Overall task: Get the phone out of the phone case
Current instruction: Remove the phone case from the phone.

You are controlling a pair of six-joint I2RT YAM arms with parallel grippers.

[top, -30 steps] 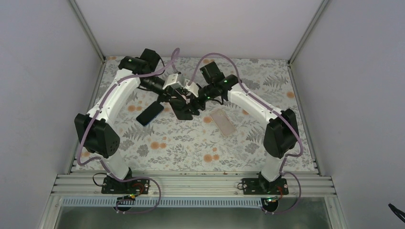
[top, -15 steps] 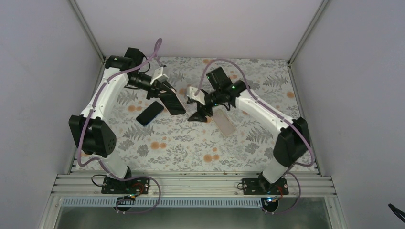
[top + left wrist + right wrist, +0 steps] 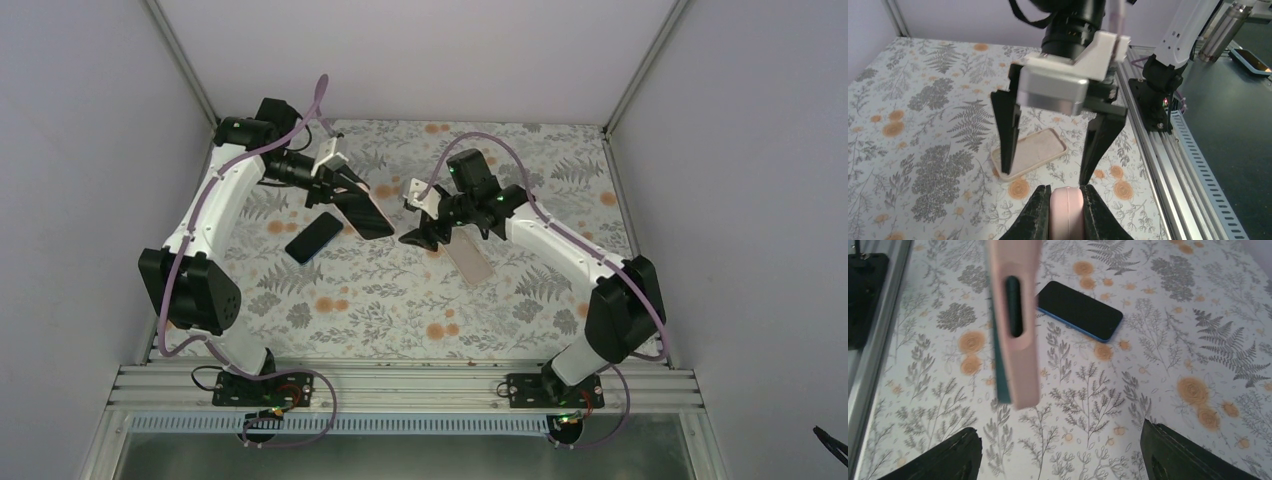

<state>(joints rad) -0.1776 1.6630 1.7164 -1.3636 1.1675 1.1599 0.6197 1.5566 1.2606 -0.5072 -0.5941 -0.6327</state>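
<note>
My left gripper is shut on a pink phone case with a teal phone inside, held on edge above the table. In the left wrist view my fingers clamp its pink edge. In the right wrist view the cased phone hangs upright ahead, its side slot showing. My right gripper is open and empty, facing it with a gap between; it also shows in the left wrist view. Its fingers stand wide apart.
A black phone with a blue edge lies flat on the floral table under the left gripper; it also shows in the right wrist view. An empty beige case lies open side up under the right gripper, also in the left wrist view.
The two grippers were together at the cased phone. My right gripper has let go and backed to the right. My left gripper has carried the cased phone back and left.
</note>
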